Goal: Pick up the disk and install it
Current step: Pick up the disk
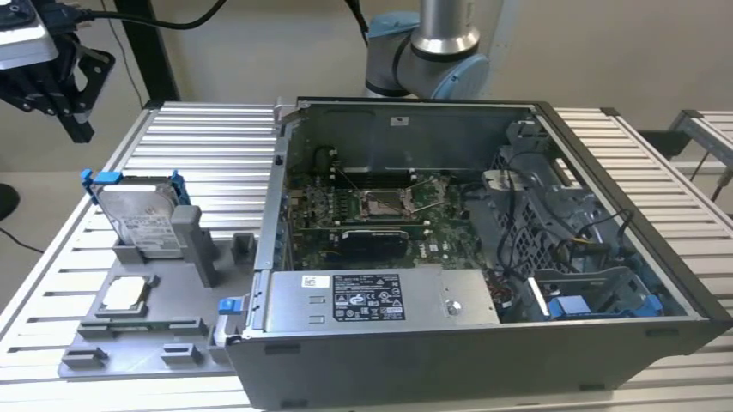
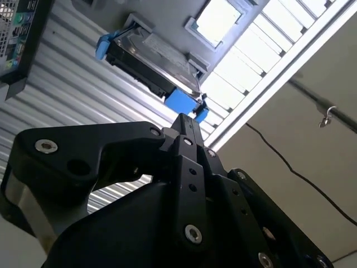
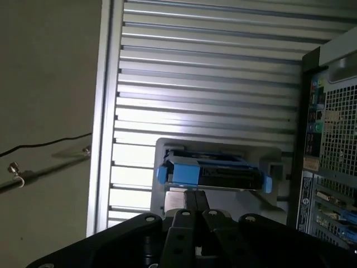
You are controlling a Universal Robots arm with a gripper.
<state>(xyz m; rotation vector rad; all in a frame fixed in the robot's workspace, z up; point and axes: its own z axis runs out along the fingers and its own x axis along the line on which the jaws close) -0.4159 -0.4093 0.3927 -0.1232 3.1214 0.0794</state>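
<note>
Disk, white label, in grey holder

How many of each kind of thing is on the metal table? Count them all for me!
Disk with blue bracket: 1
Small square chip: 1
Grey holder tray: 1
Open computer case: 1
Total: 4

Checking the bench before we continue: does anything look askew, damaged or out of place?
Nothing stands out. The disk stands on edge in its grey holder on the table, beside the open computer case. The gripper hangs clear of it, shut and empty.
</note>
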